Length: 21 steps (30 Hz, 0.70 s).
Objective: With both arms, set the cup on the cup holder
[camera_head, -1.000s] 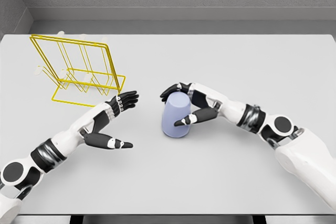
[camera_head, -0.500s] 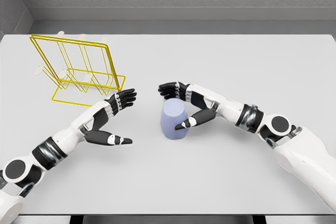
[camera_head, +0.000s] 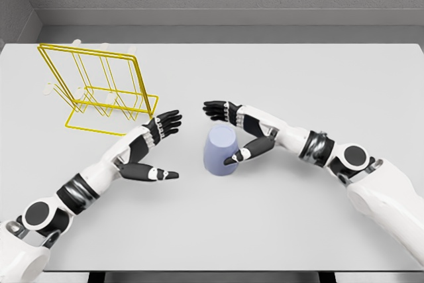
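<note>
A lilac cup stands upside down on the table's middle. My right hand is open around it. Its fingers are spread just behind the cup's top, apart from it. Its thumb lies against the cup's right side. My left hand is open a short way left of the cup and does not touch it, with its fingers stretched out and its thumb pointing right. The yellow wire cup holder stands at the back left.
The white table ends at a grey wall behind. The rack's base frame lies just beyond my left hand. Small pale bits lie by the rack's left side.
My right hand's fingers have lifted off the cup and spread. The left hand has moved right, closer to the cup. The cup now stands straight.
</note>
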Tool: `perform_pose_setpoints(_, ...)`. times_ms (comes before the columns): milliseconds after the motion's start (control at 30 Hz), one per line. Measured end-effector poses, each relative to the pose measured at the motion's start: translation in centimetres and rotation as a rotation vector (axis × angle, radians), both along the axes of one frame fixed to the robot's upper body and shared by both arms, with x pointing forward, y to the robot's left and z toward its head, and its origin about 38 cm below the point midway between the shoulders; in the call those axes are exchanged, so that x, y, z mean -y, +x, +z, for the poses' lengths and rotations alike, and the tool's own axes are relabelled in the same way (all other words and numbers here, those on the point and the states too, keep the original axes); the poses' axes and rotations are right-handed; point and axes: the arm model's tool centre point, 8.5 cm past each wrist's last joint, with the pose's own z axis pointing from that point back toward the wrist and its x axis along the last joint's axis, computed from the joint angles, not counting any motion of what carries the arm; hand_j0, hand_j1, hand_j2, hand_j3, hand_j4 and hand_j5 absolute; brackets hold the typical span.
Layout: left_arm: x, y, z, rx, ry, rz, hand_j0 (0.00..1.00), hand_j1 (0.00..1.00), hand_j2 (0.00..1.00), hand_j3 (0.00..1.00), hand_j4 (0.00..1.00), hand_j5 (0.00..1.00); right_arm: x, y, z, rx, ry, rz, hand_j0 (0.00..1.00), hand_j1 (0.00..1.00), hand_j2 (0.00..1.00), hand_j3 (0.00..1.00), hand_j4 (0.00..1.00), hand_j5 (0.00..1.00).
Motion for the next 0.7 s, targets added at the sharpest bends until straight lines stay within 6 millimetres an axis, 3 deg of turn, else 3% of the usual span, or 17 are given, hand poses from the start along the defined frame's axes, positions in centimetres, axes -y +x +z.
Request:
perform_pose_setpoints(233, 1.5, 0.6, -1.7, -0.052, -0.04, 0.026, 1.0, 1.0, 1.0, 1.0, 1.0, 1.0, 1.8, 0.3, 0.5, 0.024, -0.047, -0.009, 1.0, 1.0, 1.0, 1.0, 1.0, 1.0)
perform_pose_setpoints(533, 3.1, 0.5, -2.1, -0.03, -0.016, 0.014, 1.0, 1.0, 1.0, 1.0, 1.0, 1.0, 4.0, 0.6, 1.0, 0.05, -0.116, -0.014, 1.0, 1.0, 1.0, 1.0, 1.0, 1.0)
perform_pose_setpoints(633, 3.3, 0.5, -2.1, -0.013, 0.016, 0.009, 1.0, 1.0, 1.0, 1.0, 1.0, 1.0, 6.6, 2.1, 4.1, 0.125, -0.176, -0.04, 1.0, 1.0, 1.0, 1.0, 1.0, 1.0)
perform_pose_setpoints(700, 3.2, 0.5, -2.1, -0.007, 0.024, 0.012, 1.0, 1.0, 1.0, 1.0, 1.0, 1.0, 9.0, 3.4, 7.4, 0.197, -0.223, -0.074, 1.0, 1.0, 1.0, 1.0, 1.0, 1.0)
